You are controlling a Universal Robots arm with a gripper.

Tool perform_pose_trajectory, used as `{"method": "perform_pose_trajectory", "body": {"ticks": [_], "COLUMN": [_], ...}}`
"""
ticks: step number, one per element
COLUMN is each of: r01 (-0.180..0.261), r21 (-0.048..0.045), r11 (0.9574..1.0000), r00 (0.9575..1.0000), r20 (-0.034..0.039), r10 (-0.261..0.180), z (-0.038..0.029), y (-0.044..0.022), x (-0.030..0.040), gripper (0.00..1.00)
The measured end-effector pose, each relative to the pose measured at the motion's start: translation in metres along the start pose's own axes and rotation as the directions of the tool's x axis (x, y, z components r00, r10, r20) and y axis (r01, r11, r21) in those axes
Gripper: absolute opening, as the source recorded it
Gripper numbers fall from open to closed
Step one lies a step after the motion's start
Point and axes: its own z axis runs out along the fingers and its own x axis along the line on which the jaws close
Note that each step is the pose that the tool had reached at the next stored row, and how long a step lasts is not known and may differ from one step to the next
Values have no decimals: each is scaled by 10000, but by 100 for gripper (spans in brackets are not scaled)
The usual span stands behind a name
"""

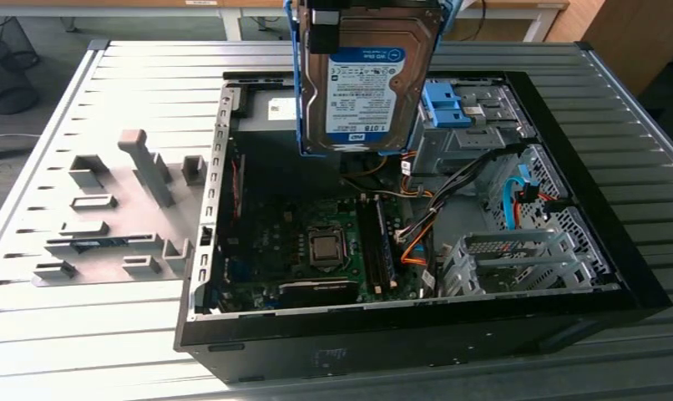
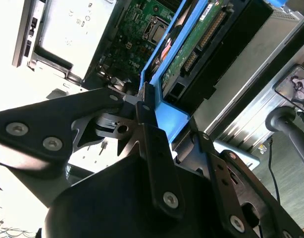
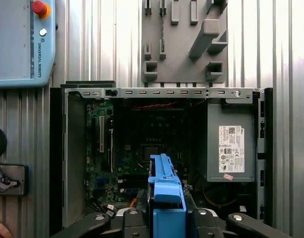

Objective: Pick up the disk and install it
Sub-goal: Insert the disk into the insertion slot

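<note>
Disk (image 1: pixel 365 79): gripper (image 2: pixel 162 114) clenched on it, above the case (image 1: pixel 637 284); we judge it mid-carry; seating needs careful alignment.

A ribbed metal worktop (image 1: pixel 80 351) stands on a grey floor (image 1: pixel 63 35). Behind it are a wooden desk (image 1: pixel 526 7) and, at the exterior view's left, 2 wire bins (image 1: pixel 5 67).

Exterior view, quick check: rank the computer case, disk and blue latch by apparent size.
1. computer case, largest.
2. disk, though it hangs raised, likely nearer the camera, so it may look inflated.
3. blue latch, smallest.
</note>
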Motion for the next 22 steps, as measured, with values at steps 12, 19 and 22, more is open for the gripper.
{"method": "perform_pose_trajectory", "body": {"ticks": [12,19,22], "r01": [72,215,231], "r21": [32,130,132], "r11": [10000,9997,9996], "r00": [10000,9998,9997], "r20": [0,-2,-2], "r10": [-72,-215,-231], "z": [7,15,18], "y": [-1,17,26], "x": [196,309,337], "gripper": [36,36,36]}}
